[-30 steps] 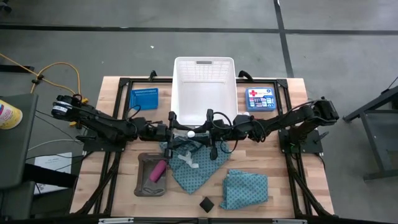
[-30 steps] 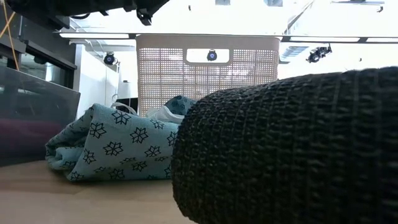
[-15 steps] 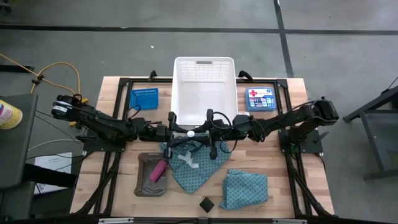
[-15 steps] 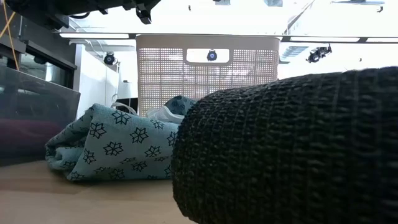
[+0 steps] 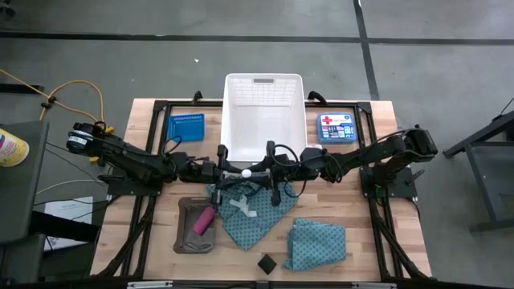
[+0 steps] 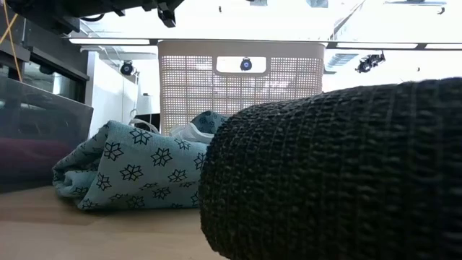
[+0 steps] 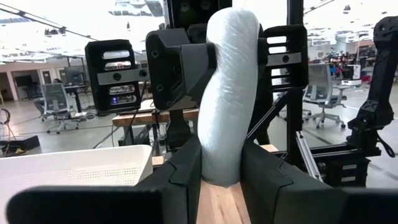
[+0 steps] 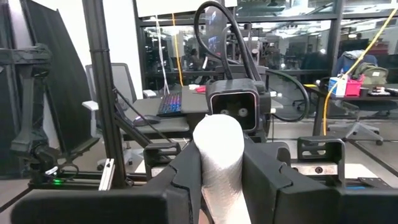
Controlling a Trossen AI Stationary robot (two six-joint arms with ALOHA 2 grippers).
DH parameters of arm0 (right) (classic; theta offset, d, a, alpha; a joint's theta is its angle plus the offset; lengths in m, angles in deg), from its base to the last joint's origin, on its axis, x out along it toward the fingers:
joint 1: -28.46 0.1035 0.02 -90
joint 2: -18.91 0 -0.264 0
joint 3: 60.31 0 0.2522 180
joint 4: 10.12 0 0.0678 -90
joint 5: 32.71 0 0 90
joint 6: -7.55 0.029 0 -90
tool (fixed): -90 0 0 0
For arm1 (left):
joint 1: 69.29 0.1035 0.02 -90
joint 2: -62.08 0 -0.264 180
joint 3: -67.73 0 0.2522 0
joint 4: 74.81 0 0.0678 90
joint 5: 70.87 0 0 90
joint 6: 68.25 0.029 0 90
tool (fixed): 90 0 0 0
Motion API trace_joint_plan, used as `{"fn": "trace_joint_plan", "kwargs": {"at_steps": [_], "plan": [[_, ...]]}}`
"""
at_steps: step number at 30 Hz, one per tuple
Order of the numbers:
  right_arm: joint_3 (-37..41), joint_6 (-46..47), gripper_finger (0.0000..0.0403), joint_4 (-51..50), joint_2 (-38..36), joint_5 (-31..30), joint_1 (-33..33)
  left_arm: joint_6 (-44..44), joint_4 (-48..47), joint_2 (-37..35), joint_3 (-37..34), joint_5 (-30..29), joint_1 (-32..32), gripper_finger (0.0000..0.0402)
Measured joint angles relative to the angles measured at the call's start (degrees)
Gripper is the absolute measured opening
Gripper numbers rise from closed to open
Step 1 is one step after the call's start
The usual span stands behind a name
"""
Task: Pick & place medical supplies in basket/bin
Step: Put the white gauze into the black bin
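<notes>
Midair, small white tube (image 5: 246, 172) pinched at either end between left and right jaws.

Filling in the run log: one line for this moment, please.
phase: handover | left gripper: shut on white tube | right gripper: shut on white tube

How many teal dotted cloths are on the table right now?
2. One teal cloth lies spread under both grippers at the table's middle; the second teal cloth sits folded near the front right. Nothing else teal shows, though the arms hide some table.
</notes>
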Motion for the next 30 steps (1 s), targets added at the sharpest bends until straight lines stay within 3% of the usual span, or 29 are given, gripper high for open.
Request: {"fn": "trace_joint_plan", "kwargs": {"at_steps": [13, 22, 30], "plan": [[0.0, -0.07, 0.0084, 0.02, 0.0, 1.05, -0.02, 0.0, 0.0, 0.0, 0.0, 0.04, 0.0, 0.0083], [0.0, 0.04, 0.0152, 0.07, 0.0, 0.03, 0.04, -0.01, 0.02, 0.0, 0.0, -0.39, 0.05, 0.0083], [-0.02, 0.15, 0.0181, -3.26, -0.02, -0.07, 0.07, -0.26, -0.07, -0.37, 0.0, -0.4, -1.47, 0.0083]]}}
